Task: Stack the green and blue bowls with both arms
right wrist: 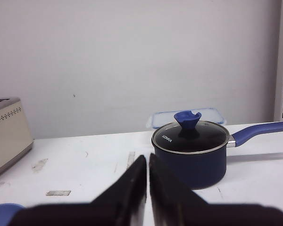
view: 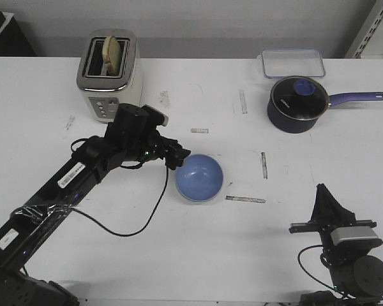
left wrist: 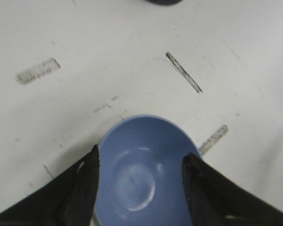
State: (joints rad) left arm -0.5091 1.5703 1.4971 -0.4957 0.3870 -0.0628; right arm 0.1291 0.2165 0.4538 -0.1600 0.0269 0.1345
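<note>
Near the middle of the white desk (view: 45, 95), the blue bowl (view: 200, 178) sits upright, and a paler rim shows under its lower edge in the front view, though whether that is the green bowl nested beneath it cannot be told. The left arm (view: 83, 172) reaches in from the near left corner, and its left tool (view: 179, 157) is in the air near the bowl. In the left wrist view the two fingers (left wrist: 85, 181) stand apart, well above the desk, and the blue bowl shows between and beyond them.

The right arm (view: 345, 248) is folded at the near right edge of the desk, well apart from the bowl. Its right tool (right wrist: 147, 174) has its fingers drawn together, with only a thin slit between them and nothing held.

At the far side of the desk stand a toaster (view: 109, 74) with a slice of bread (view: 113, 53) in one slot, a clear lidded container (view: 293, 63), and just in front of it a dark navy saucepan (view: 298, 105) with a glass lid and a long blue handle pointing right. Short strips of tape (view: 245, 199) mark the desk around the bowl.
</note>
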